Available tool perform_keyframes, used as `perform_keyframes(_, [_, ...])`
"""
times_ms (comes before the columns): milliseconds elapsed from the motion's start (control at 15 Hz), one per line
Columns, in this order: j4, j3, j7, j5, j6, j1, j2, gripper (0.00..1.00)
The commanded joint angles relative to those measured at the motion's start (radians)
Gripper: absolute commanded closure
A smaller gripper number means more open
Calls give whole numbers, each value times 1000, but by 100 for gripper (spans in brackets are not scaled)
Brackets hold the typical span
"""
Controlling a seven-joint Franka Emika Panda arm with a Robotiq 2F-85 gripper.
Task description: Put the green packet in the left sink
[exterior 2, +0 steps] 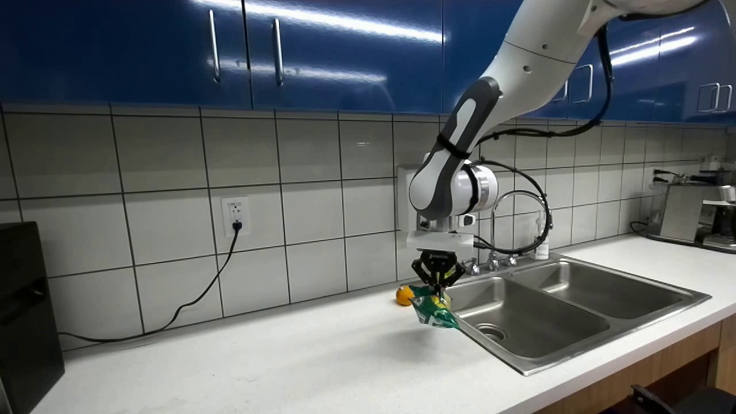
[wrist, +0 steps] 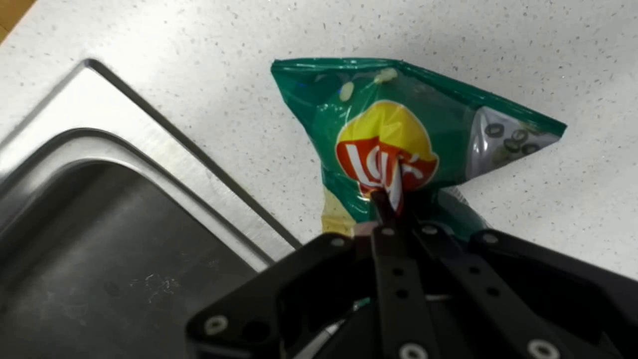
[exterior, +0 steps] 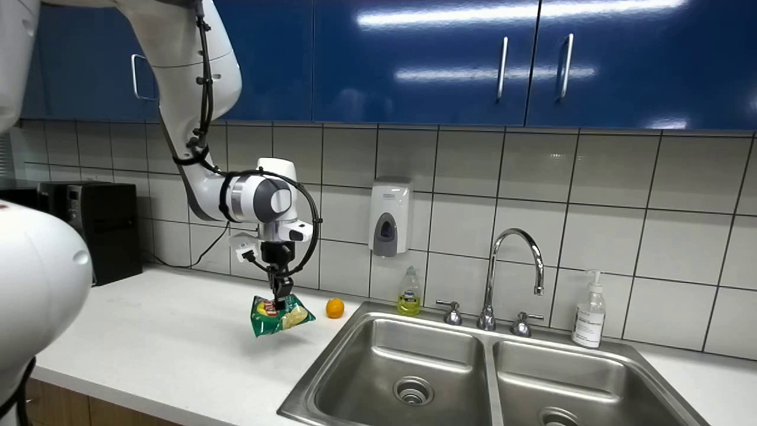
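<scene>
Your hand (exterior: 280, 303) points downward and is clenched on a fold of film in the green packet (wrist: 443, 129), the pinch lying at the lower part of the logo (wrist: 369, 124). The packet hangs above the worktop (exterior: 171, 331), beside the left sink (exterior: 355, 378) and near the orange fruit (exterior: 335, 307); in an exterior view its shadow (exterior 2: 402, 345) lies apart from it, so you hold it clear of the surface, presumably to let it pass over the sink's edge without snagging. Gripping a raised fold near the middle likely serves you better than taking a corner, since slick film bunches firmly there and leaves a flap to either side. Note the orientation: the printed face is turned up, its lettering upright in the wrist view, the logo end toward that view's upper edge. The long axis appears to run from this end, beneath the hand, to the end printed with chips, which points toward the sink side; the hand covers much of that stretch, so you cannot tell its exact angle.
</scene>
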Motion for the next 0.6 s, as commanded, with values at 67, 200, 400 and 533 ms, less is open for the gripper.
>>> perform_keyframes(67, [-99, 5, -18, -27, -38, -66, -131, 100])
perform_keyframes(200, [-127, -1, -32, -29, -44, -98, -168, 100])
perform_keyframes(400, [-154, -12, -72, -30, -63, -155, -211, 100])
perform_keyframes(533, [-163, -23, -112, -26, -82, -196, -234, 100])
